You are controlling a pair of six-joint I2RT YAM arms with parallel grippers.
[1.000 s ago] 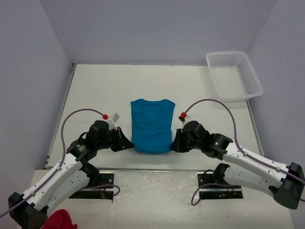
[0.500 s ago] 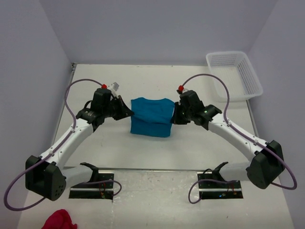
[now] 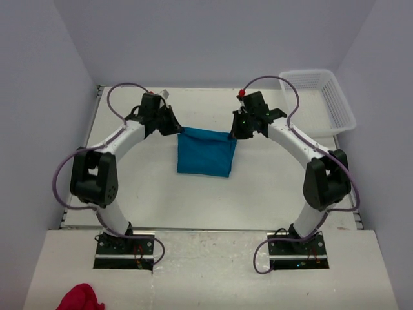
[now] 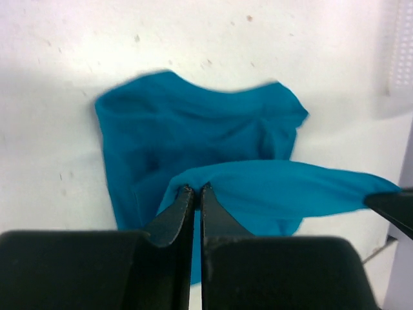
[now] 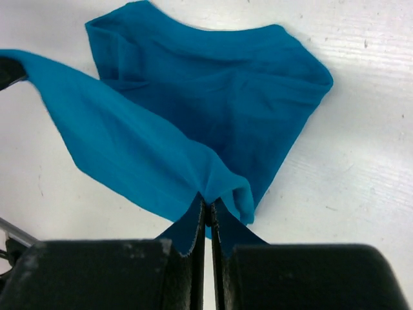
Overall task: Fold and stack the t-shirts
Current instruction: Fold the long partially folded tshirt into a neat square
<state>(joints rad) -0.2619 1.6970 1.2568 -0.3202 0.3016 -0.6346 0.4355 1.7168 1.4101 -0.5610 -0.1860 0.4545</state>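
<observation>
Item one, the white table (image 3: 129,187): it is carrying everything listed here. Item two, the teal-blue t-shirt (image 3: 205,154): it is lying mid-table between my two arms, one part flat on the surface and one edge raised over it, stretching almost taut from one gripper to the other toward the far side. Item three, the white mesh basket (image 3: 337,103): it is sitting at the far right corner, well apart from the shirt. Item four, a red cloth (image 3: 79,298): it is lying at the near left, beside my left base. Item five, my left gripper (image 4: 195,188): I am pinching one corner of the raised edge with the jaws closed tight on the fabric. Item six, my right gripper (image 5: 206,201): I am pinching the opposite corner the same way. Hazards, as I am judging them: each pinch is catching only a small tuck of soft cloth, so pulling the edge tighter could slip a corner free and collapse the fold; lowering one side ahead of the other could lay the edge askew; slackening too early could let the middle sag and bunch on the lower layer.
</observation>
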